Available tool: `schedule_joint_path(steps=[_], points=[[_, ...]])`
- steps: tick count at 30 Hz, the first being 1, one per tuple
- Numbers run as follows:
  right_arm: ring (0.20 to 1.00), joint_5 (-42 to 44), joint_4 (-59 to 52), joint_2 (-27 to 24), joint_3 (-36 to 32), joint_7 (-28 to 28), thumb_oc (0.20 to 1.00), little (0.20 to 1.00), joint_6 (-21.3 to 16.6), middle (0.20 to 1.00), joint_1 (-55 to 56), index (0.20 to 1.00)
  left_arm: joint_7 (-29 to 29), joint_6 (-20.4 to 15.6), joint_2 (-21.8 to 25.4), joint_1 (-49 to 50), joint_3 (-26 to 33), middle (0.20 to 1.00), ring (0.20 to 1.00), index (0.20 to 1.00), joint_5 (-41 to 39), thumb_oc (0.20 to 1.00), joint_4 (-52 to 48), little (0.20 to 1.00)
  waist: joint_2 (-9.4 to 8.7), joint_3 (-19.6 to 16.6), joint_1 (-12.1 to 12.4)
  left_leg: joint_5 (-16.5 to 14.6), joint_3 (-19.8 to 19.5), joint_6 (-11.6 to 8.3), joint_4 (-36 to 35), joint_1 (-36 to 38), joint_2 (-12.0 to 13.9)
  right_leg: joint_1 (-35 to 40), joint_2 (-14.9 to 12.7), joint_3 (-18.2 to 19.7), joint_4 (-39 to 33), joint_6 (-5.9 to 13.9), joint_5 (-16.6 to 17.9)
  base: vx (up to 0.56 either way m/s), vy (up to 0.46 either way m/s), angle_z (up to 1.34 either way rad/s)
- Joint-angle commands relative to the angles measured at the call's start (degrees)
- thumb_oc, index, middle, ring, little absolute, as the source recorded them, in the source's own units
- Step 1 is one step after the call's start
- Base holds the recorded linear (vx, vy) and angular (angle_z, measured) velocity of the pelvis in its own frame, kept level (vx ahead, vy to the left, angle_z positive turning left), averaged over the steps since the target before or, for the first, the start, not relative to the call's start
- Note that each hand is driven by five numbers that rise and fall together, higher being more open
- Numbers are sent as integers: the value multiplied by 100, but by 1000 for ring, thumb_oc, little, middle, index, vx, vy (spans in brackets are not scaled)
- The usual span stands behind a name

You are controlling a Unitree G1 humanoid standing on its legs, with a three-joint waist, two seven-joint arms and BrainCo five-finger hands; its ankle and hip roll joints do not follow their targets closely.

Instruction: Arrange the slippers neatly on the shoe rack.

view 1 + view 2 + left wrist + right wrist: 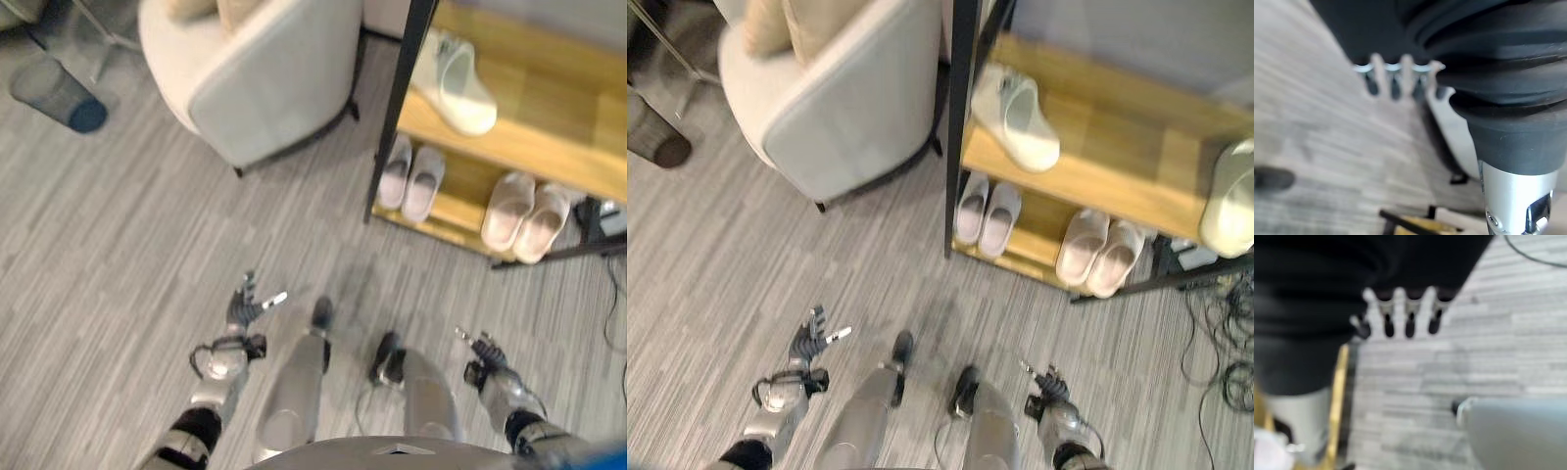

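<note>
Both hands hang low over the grey plank floor [118, 255] with nothing in them. The left hand [245, 305] has its fingers [1393, 81] straight and spread, thumb out to the side; the right hand [487, 354] likewise shows relaxed, extended fingers [1410, 316] touching nothing. On the wooden shoe rack [1117, 147] ahead, a white slipper [1019, 116] lies on the upper shelf, while a pale lilac pair [987, 213] and a pink pair [1100, 252] sit side by side on the lower shelf. A light armchair [265, 69] stands just beside the rack.
</note>
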Motion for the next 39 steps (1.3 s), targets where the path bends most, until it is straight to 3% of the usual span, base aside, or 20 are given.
schedule_joint_path(steps=[1, 3, 4, 5, 6, 7, 8, 9, 12, 14, 16, 17, 19, 21, 24, 29, 31, 33, 35, 39], points=[[1000, -322, 70, -359, -115, 141, 1000, 1000, -4, 1000, -177, 1000, -33, -111, 10, -276, -86, 1000, 1000, 1000, 456, 1000, -12, 1000, 141, 84, 68, -64, -220, -254, -553, 438, 246, 500, 17, 188, -900, 470, 400, 125, -355, -17], [1000, -624, 84, -211, 102, 276, 1000, 1000, -2, 1000, 59, 1000, -56, -46, -197, -96, -123, 1000, 1000, 1000, 574, 1000, 26, 1000, 127, -266, 13, 163, -79, -475, -1042, 1248, 610, 1560, 426, 104, -1927, 413, 480, 81, -462, -22], [1000, -702, 22, -196, 204, 268, 1000, 1000, -46, 1000, 146, 1000, -119, -4, -255, -112, -184, 1000, 1000, 1000, 573, 1000, -13, 1000, 102, -275, 35, 383, -2, -628, -875, 1324, 759, 1952, 603, 119, -2344, 323, 513, -52, -375, -27], [1000, -788, -14, -191, 319, 243, 1000, 1000, -76, 1000, 188, 1000, -130, 20, -331, -141, -231, 1000, 1000, 1000, 615, 1000, 29, 1000, 54, -260, 55, 451, -2, -622, -664, 1408, 798, 2247, 699, 164, -2622, 252, 551, -71, -366, -33], [1000, -988, -91, -205, 515, 205, 1000, 1000, -89, 1000, 290, 1000, -229, 60, -443, -106, -322, 1000, 1000, 1000, 624, 1000, 62, 1000, -61, -295, 19, 163, 204, -415, -299, 1407, 470, 2475, 673, 170, -2854, 239, 700, -41, -272, -35], [1000, -1064, -97, -162, 501, 176, 1000, 1000, -48, 1000, 356, 1000, -322, 111, -521, -65, -396, 1000, 1000, 1000, 643, 1000, -5, 1000, -95, -412, -139, -174, 892, -203, -159, 1410, 119, 2509, 675, 124, -2892, 286, 785, -20, -176, -6], [1000, -1064, -98, -161, 501, 176, 1000, 1000, -47, 1000, 358, 1000, -322, 112, -521, -63, -397, 1000, 1000, 1000, 643, 1000, -7, 1000, -94, -417, -124, -189, 907, -200, -143, 1403, 124, 2502, 675, 139, -2890, 288, 786, 24, 50, 12], [1000, -1108, -3, -75, 476, 141, 1000, 1000, 22, 1000, 364, 1000, -329, 170, -609, -69, -571, 1000, 1000, 1000, 742, 1000, -38, 1000, 47, -531, -162, -503, 1122, 1, -558, 1817, -154, 2385, 737, 228, -2736, 368, 802, 21, 105, -35], [1000, -1145, 67, 12, 343, 79, 1000, 1000, 20, 1000, 427, 1000, -358, 204, -675, -121, -685, 1000, 1000, 1000, 824, 1000, 12, 1000, 86, -683, -303, -504, 970, 122, -1050, 2146, -267, 2374, 729, 219, -2569, 441, 780, 55, 140, -66], [1000, -1131, 37, 127, 327, 78, 1000, 1000, 20, 1000, 406, 1000, -291, 202, -643, -194, -770, 1000, 1000, 1000, 938, 1000, -73, 1000, 137, -717, -350, -558, 984, 292, -1198, 2311, -257, 2220, 571, 148, -1721, 554, 629, 33, 165, 46], [1000, -1125, -7, 179, 359, 107, 1000, 1000, -4, 1000, 405, 1000, -291, 194, -638, -231, -772, 1000, 1000, 1000, 924, 1000, -102, 1000, 142, -691, -370, -576, 995, 323, -1218, 2373, -245, 2097, 482, 118, -1331, 612, 600, 12, 132, 2], [1000, -1193, -110, 259, 454, 137, 1000, 1000, -21, 1000, 401, 1000, -176, 158, -616, -341, -749, 1000, 1000, 1000, 956, 1000, -121, 1000, 157, -627, -396, -663, 958, 388, -1193, 2476, -226, 1913, 237, 123, -873, 758, 687, 25, 105, -22], [1000, -1248, -119, 354, 528, 157, 1000, 1000, -40, 1000, 378, 1000, -129, 127, -561, -494, -839, 1000, 1000, 1000, 1066, 1000, -140, 1000, 218, -632, -400, -667, 891, 415, -1317, 2549, -145, 1850, -127, 171, -898, 796, 889, 17, -2, 3], [1000, -1288, -140, 357, 560, 139, 1000, 1000, -47, 1000, 350, 1000, -125, 78, -492, -566, -925, 1000, 1000, 1000, 1091, 1000, -303, 1000, 252, -634, -422, -657, 766, 397, -1350, 2548, -116, 1775, -253, 534, -1105, 843, 1049, 0, -50, 69], [1000, -1315, -205, 356, 599, 94, 1000, 1000, -49, 1000, 393, 1000, -46, 13, -335, -627, -1051, 1000, 1000, 1000, 1222, 1000, -853, 1000, 185, -673, -451, -672, 635, 344, -1375, 2577, -149, 1834, -216, 1060, -1663, 941, 1273, 27, -85, 29], [1000, -1621, -234, 282, 741, 163, 1000, 1000, -8, 1000, 465, 1000, -122, 83, -24, -724, -1140, 1000, 1000, 1000, 1682, 1000, -1726, 1000, 87, -821, -363, -698, 602, 281, -1389, 2548, -188, 2284, -130, 1011, -2458, 1035, 1293, 27, -115, 31], [1000, -1777, -305, 221, 875, 248, 1000, 1000, -5, 1000, 467, 1000, -62, 223, 188, -970, -1151, 1000, 1000, 1000, 2246, 1000, -2062, 1000, 115, -898, -372, -673, 590, 238, -1458, 2584, -121, 2375, -39, 1044, -2637, 1003, 1302, 27, -103, -5], [1000, -1893, -371, 199, 969, 276, 1000, 1000, 9, 1000, 506, 1000, 36, 285, 237, -1132, -1047, 1000, 1000, 1000, 2448, 1000, -2106, 1000, 122, -940, -402, -656, 574, 207, -1516, 2638, -90, 2457, 12, 1032, -2716, 969, 1273, 55, -90, -13], [1000, -2191, -472, 181, 1243, 321, 1000, 1000, 18, 1000, 618, 1000, 644, 450, 272, -1791, -743, 1000, 1000, 1000, 2940, 1000, -1381, 1000, 130, -1014, -517, -622, 564, 158, -1619, 2781, -24, 2544, 105, 1061, -2769, 910, 1215, 106, -96, -11], [1000, -2525, -545, 163, 1573, 352, 1000, 1000, 62, 1000, 664, 1000, 843, 622, 608, -2554, -492, 1000, 1000, 1000, 3037, 1000, -887, 1000, 215, -1117, -633, -594, 616, 124, -1758, 2901, 36, 2558, 176, 1097, -2792, 883, 1165, 156, -61, -10]])
